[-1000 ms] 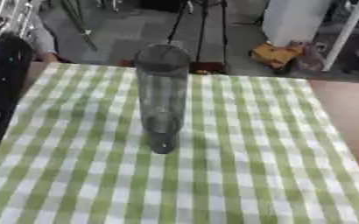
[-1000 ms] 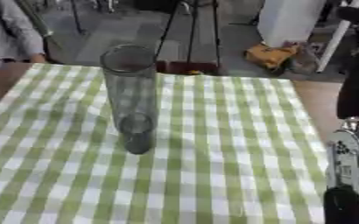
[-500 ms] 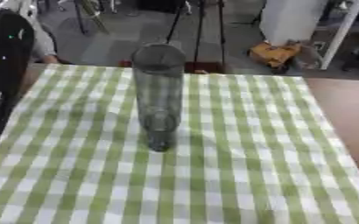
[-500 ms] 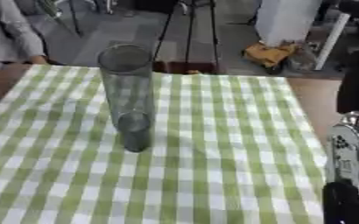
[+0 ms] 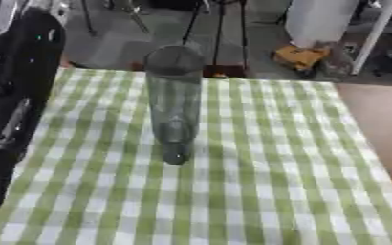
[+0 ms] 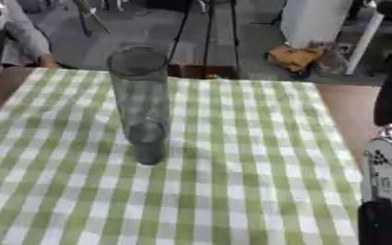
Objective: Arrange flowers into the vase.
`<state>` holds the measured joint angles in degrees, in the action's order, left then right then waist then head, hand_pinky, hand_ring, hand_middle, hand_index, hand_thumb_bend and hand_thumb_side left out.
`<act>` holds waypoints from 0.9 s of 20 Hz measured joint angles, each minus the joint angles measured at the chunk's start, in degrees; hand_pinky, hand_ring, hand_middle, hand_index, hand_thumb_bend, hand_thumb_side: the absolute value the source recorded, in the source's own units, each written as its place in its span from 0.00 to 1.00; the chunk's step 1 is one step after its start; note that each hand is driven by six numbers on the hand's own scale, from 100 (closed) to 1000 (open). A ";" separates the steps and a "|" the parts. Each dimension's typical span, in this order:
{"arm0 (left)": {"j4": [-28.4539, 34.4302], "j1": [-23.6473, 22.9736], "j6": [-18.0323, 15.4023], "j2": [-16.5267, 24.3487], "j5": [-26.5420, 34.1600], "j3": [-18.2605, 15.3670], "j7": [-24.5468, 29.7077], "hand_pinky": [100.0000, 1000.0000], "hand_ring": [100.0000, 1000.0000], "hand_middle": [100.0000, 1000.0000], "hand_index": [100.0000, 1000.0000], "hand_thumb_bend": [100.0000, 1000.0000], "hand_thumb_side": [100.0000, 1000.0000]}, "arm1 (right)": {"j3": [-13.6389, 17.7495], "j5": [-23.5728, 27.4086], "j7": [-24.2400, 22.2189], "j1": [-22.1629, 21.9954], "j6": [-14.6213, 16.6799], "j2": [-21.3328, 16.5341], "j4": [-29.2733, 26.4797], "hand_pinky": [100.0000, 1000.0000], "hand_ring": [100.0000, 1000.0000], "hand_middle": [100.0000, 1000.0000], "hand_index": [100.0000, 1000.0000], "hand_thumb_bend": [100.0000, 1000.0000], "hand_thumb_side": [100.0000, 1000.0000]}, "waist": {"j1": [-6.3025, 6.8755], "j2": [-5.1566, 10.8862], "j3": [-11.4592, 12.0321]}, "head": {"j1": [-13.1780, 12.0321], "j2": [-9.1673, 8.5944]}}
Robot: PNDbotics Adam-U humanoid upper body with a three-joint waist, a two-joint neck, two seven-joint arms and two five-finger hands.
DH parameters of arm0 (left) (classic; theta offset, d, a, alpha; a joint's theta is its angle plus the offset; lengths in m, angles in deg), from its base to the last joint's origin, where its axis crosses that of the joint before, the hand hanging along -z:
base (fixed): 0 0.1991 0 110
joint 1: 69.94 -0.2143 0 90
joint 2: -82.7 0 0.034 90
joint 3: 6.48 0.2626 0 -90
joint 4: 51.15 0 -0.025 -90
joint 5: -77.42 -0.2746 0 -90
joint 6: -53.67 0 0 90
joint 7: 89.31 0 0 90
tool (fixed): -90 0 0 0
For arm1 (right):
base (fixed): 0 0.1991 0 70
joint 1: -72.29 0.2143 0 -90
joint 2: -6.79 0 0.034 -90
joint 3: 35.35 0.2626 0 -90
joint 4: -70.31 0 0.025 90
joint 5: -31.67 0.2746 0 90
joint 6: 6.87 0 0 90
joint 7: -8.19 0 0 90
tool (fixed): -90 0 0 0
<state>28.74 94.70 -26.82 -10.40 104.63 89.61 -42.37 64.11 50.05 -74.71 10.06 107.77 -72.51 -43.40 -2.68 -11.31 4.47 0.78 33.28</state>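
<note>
A tall clear glass vase (image 5: pixel 174 103) stands upright and empty in the middle of a green and white checked cloth (image 5: pixel 258 191). Green flower stems show at the top of both views. My left arm (image 5: pixel 19 100), black with silver parts, runs down the left edge of the left eye view, beside the cloth and apart from the vase. My right arm (image 6: pixel 387 177) shows at the right edge of the right eye view, also apart from the vase. Neither hand itself shows.
Bare brown table (image 5: pixel 383 119) lies to the right of the cloth. Beyond the far edge are tripod legs (image 5: pixel 220 33), an orange object (image 5: pixel 299 55) on the floor, and a person's sleeve (image 6: pixel 28 40) at the far left corner.
The left arm takes up a little more of the left edge than before. The vase has not moved.
</note>
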 measured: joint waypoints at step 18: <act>0.32 -1.28 0.43 -1.37 -2.11 1.82 0.81 0.00 0.00 0.00 0.00 0.00 0.61 | 0.01 0.37 0.31 0.27 -0.12 0.12 0.00 0.57 0.69 0.61 0.71 0.00 0.91 | 0.12 -0.94 -0.87 | 0.06 -0.18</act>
<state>29.06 93.42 -26.39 -11.76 102.53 91.44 -41.56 64.12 50.41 -74.40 10.33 107.65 -72.39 -43.40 -2.56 -12.25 3.60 0.84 33.10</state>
